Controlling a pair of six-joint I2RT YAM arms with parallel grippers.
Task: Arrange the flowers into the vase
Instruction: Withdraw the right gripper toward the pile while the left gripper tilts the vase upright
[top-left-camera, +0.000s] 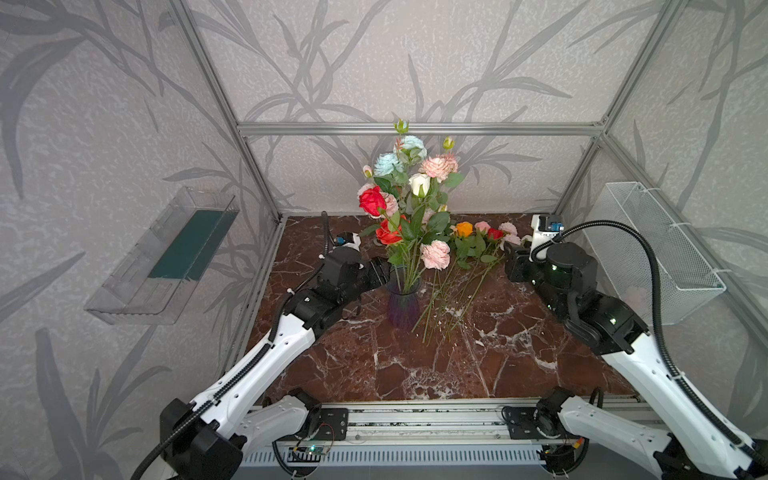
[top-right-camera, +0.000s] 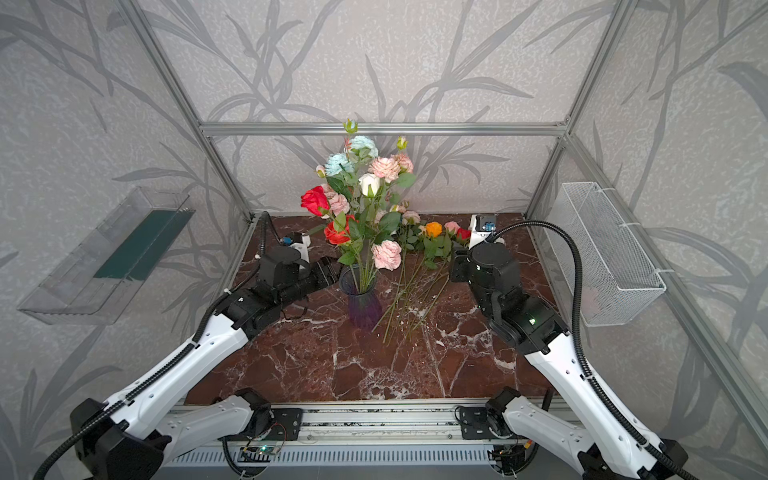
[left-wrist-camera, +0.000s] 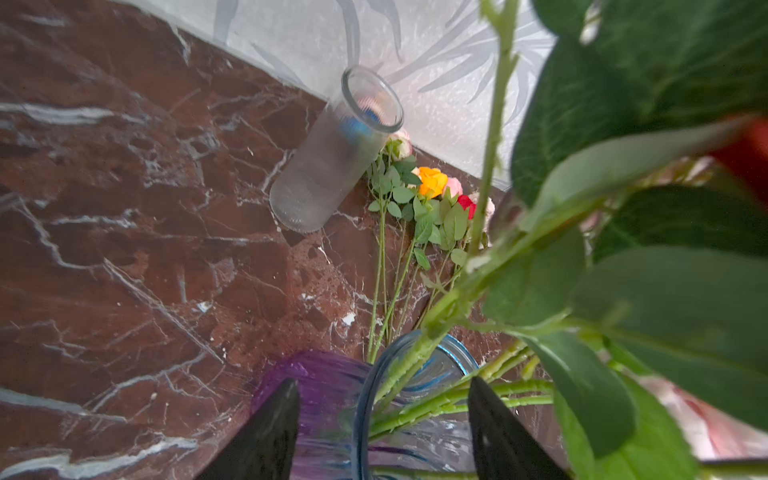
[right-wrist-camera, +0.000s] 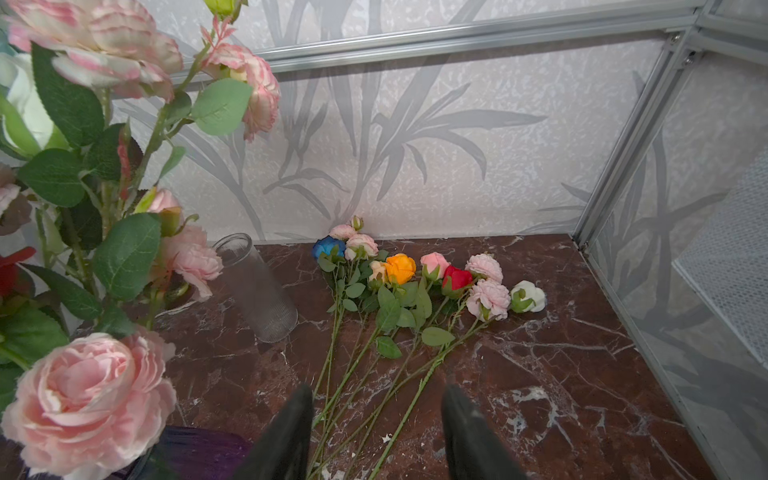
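Fingers at left flank the vase rim, leaves crowding; glass cylinder beyond.

A brown marble table with white veins is carrying everything. A purple vase is standing upright near its middle. Just beside it, loose flowers are lying flat, blooms pointing toward the back wall. A clear glass cylinder is sitting near the back edge.
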